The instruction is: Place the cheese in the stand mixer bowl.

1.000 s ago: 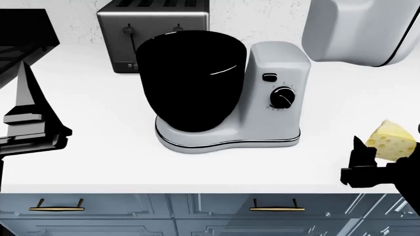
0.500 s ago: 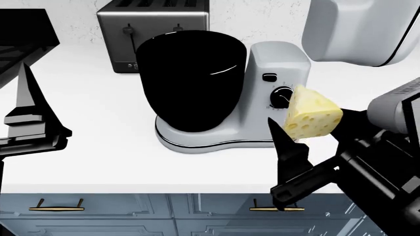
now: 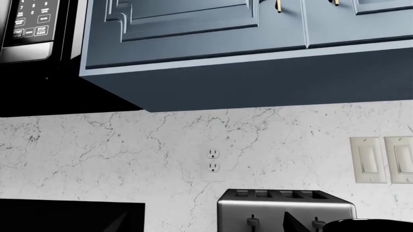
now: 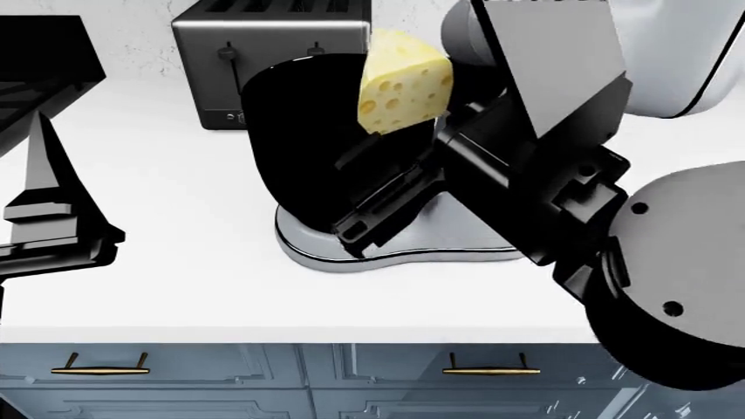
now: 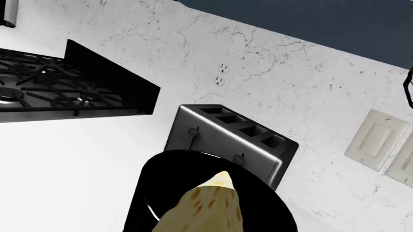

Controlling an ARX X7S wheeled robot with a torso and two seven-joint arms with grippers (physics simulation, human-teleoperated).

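Head view
Cheese (image 4: 404, 80): a pale yellow wedge with round holes, held up in the air over the rim of the black bowl (image 4: 314, 148), at the bowl's right side, not yet inside it.
Right gripper (image 4: 402, 166): black, reaching in from the right across the front of the mixer; its fingers (image 4: 379, 205) stretch below the wedge and grip it.
Right arm (image 4: 605, 201): bulky, grey and black, covering the mixer's column and dial.
Bowl: deep, glossy black, standing on the silver-grey mixer base (image 4: 349, 255).
Toaster (image 4: 250, 52): boxy steel, just behind the bowl against the wall.
Left gripper (image 4: 52, 205): at the left edge, well apart from the mixer, over the white desk (image 4: 174, 262); one pointed black finger stands upright, and I cannot tell how wide the fingers are.
Stove (image 4: 41, 57): black, at the far left corner.
Drawers (image 4: 349, 375): blue-grey with brass handles, below the desk edge.

Left wrist view
Cupboards (image 3: 226, 38): blue, above a marbled wall with a socket (image 3: 213, 160) and switches (image 3: 380, 159).
Toaster (image 3: 284, 210): low in the picture, the bowl rim (image 3: 368, 225) just beside it.
Fingers: only dark tips show; spacing unclear.

Right wrist view
Cheese (image 5: 206, 210): close to the camera, directly over the open black bowl (image 5: 161, 193).
Toaster (image 5: 226, 140): behind the bowl.
Stove (image 5: 58, 92): beside it along the wall.
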